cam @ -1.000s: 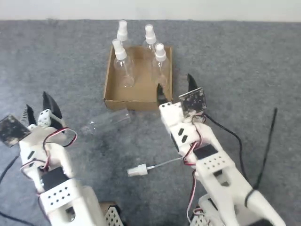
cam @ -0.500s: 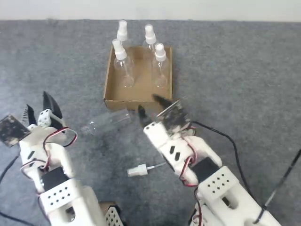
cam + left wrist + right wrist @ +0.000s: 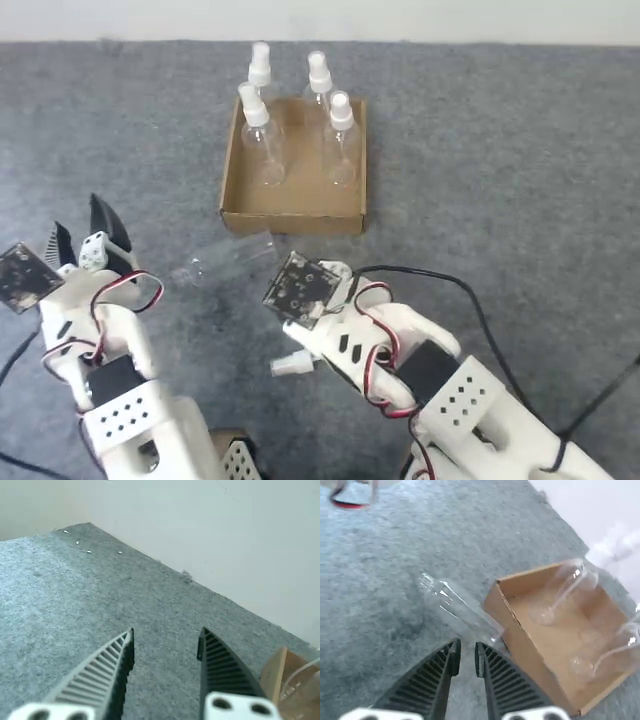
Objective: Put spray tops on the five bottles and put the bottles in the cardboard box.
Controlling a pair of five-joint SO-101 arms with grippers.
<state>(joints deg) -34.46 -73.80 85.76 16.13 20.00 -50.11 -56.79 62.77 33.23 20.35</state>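
The cardboard box (image 3: 292, 212) stands at the back with several clear bottles (image 3: 262, 140) in it, each with a white spray top. One uncapped clear bottle (image 3: 232, 255) lies on its side on the carpet just in front of the box. A loose white spray top (image 3: 290, 364) lies nearer, partly under my right arm's wrist (image 3: 305, 290). My right gripper (image 3: 466, 647) holds nothing; its fingers are nearly together, with a thin slit between them. It sits a little short of the lying bottle (image 3: 457, 610), with the box (image 3: 530, 650) beside it. My left gripper (image 3: 165, 645) is open over bare carpet at the left.
Grey carpet (image 3: 520, 170) covers the table up to a pale wall at the back. A black cable (image 3: 480, 310) trails from the right arm across the right side. A corner of the box (image 3: 275, 672) shows in the left wrist view.
The right arm swung left and down from the box's front right corner to just short of the lying bottle, and its fingers closed up. The left arm has not moved.
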